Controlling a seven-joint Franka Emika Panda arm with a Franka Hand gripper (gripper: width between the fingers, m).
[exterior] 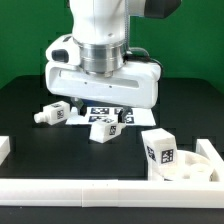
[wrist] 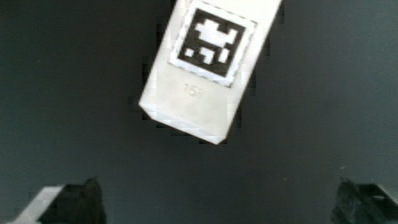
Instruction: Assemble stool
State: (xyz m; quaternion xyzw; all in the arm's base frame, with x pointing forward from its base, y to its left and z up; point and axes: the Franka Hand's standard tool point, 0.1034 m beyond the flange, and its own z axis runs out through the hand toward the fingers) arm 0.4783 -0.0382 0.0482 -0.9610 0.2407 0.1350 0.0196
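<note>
Hanging over the black table (wrist: 71,110), the gripper (wrist: 217,203) has its two jaws spread wide with nothing between them. One white stool leg (wrist: 210,70) lies flat on the table, out in front of the jaws, not touching them.

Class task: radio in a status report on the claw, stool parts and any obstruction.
Claw open, empty; loose leg lying ahead. Upright leg at seat, exterior view's right. No obstruction seen.

The white leg (exterior: 107,130) at centre frame carried a black-and-white square tag (exterior: 111,128); the surface (exterior: 70,155) was black, the backdrop (exterior: 25,40) at upper left green.
</note>
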